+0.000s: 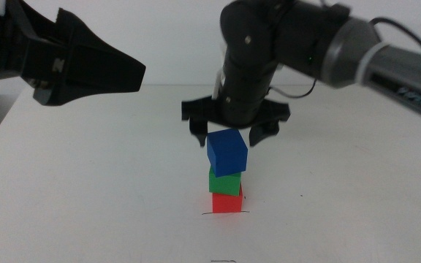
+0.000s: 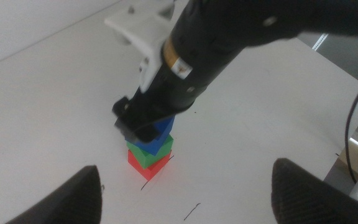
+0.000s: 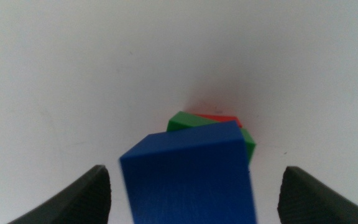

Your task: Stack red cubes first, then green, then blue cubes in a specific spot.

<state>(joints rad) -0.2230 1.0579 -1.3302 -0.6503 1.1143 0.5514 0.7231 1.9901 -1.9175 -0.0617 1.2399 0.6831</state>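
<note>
A red cube (image 1: 226, 202) sits on the table with the green cube (image 1: 225, 182) on it and the blue cube (image 1: 227, 151) on top, turned slightly askew. The short black pen line (image 1: 244, 212) shows at the red cube's foot. My right gripper (image 1: 230, 137) hovers just over the blue cube, open, its fingers (image 1: 199, 134) spread wider than the cube and not touching it. In the right wrist view the blue cube (image 3: 191, 177) fills the gap between the jaws, with green (image 3: 182, 120) and red (image 3: 219, 118) edges behind. My left gripper (image 1: 134, 73) waits high at the left, open.
A second small black pen mark (image 1: 224, 260) lies near the table's front edge, in front of the stack. The right arm's dark body (image 2: 229, 37) towers over the stack (image 2: 149, 152) in the left wrist view. White table surface (image 1: 86, 183) surrounds the stack.
</note>
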